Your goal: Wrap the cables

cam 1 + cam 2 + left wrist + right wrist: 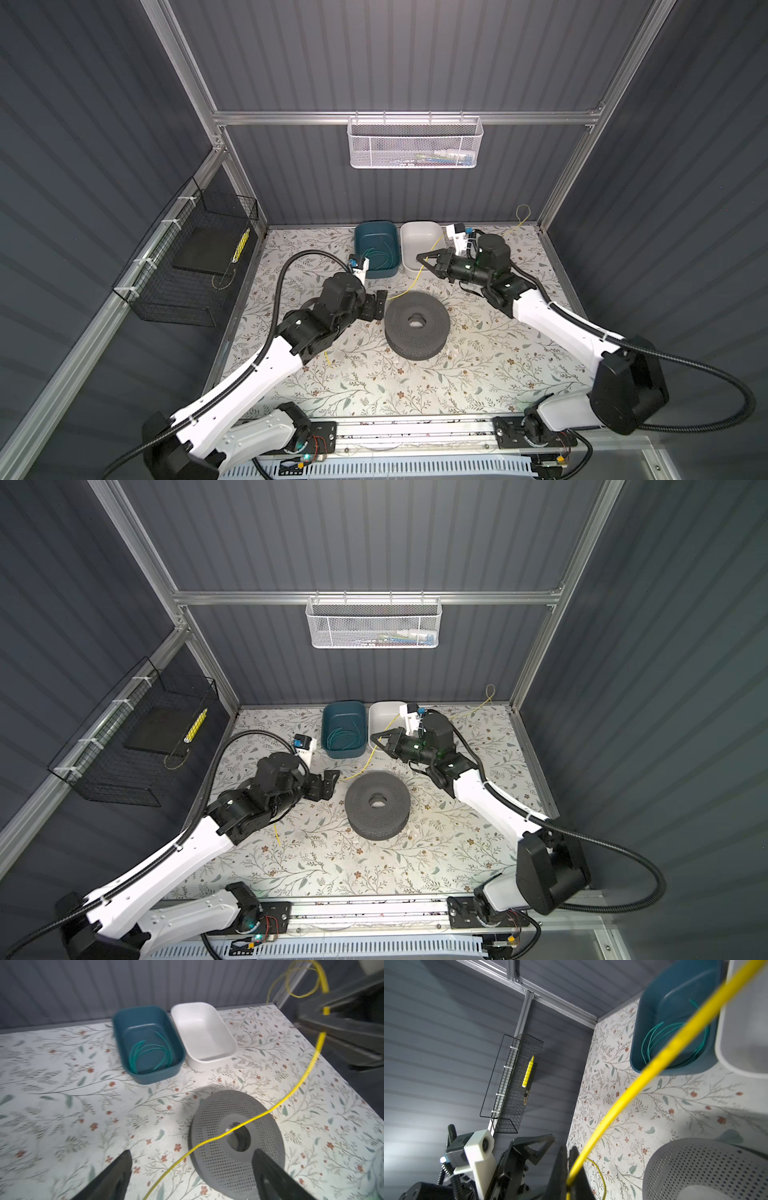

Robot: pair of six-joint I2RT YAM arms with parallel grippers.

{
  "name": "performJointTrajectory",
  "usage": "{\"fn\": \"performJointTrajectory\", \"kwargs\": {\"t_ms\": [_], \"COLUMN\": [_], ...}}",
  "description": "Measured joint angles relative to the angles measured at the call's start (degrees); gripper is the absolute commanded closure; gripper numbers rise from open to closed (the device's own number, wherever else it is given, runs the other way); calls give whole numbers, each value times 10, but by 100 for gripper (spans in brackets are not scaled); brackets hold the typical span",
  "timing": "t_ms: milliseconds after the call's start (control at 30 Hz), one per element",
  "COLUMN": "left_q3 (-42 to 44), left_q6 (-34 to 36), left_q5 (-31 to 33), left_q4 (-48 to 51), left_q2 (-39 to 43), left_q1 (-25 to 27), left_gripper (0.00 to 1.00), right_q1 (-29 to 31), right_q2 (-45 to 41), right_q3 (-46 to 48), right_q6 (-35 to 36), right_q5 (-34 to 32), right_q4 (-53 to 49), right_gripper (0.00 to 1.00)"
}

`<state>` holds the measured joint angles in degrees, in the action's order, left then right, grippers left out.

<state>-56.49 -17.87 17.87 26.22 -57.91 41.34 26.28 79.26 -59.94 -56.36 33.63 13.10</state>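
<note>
Yellow cable [299, 1085]: thin, springy. Looped end raised against the far right corner of the enclosure. From there across the white bin [203, 1034] to the right pincer [420, 257], then down in a curve to the table [374, 386] beside the grey perforated disc [395, 320]. Short further stretch visible under the left arm in both top views.
Teal cable [133, 1059]: coiled in loose loops on the floor of the teal bin [160, 1077], well apart from both pincers.
Right pincer: clenched on the yellow cable, raised over the near edge of the white bin, tips pointing toward the teal bin.
Left pincer [376, 305]: released, fingers [116, 1176] spread wide, low over the table just left of the disc. Yellow cable between the fingers in the left wrist view, touching neither.
Grey perforated disc: thick, round, lying flat near the middle of the table, round hole at its centre.
Teal bin, white bin: side by side at the back of the table, teal to the left.
Table: pale floral pattern.
Black wire basket [187, 266]: fixed to the left wall, with a yellow marker [241, 245] inside.
White mesh basket [415, 143]: hung on the back rail, contents too blurred to name.
</note>
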Motion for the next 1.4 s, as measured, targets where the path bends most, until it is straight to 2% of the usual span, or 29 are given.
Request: {"fn": "performJointTrajectory", "kwargs": {"t_ms": [133, 267, 433, 600, 667, 767, 967, 1033, 1133, 1300, 1400], "left_q3": [0, 0, 4, 32, 43, 62, 89, 101, 109, 113, 125], "left_q6": [-16, -36, -47, -50, -53, -59, -71, -76, -85, -90, -96], "left_q5": [32, 27, -31, -92, -114, -144, -180, -186, -189, -190, -192], "left_q4": [70, 133, 177, 179, 175, 167, 140, 133, 129, 109, 93], "left_q2": [16, 30, 56, 97, 104, 103, 90, 92, 98, 113, 115], "left_q1": [-20, -24, -24, -24, -24, -24, -24, -24, -24, -24, -24], "left_gripper": [8, 10, 22, 24, 30, 48, 51, 66, 81, 83, 91], "right_q1": [-32, -60, -84, -94, -96, -98, -102, -103, -103, -104, -104], "right_q2": [-48, -80, -106, -115, -119, -127, -142, -148, -156, -158, -157], "right_q3": [1, 7, 16, 19, 21, 23, 28, 31, 33, 34, 34], "right_q6": [23, 43, 54, 56, 56, 56, 56, 56, 56, 52, 47], "right_q5": [9, 10, 10, 12, 12, 12, 12, 14, 16, 21, 23], "right_q4": [-38, -77, -105, -116, -117, -119, -123, -126, -131, -134, -140], "right_gripper": [100, 100, 100, 100, 100, 100, 100, 100, 100, 100, 100]}}
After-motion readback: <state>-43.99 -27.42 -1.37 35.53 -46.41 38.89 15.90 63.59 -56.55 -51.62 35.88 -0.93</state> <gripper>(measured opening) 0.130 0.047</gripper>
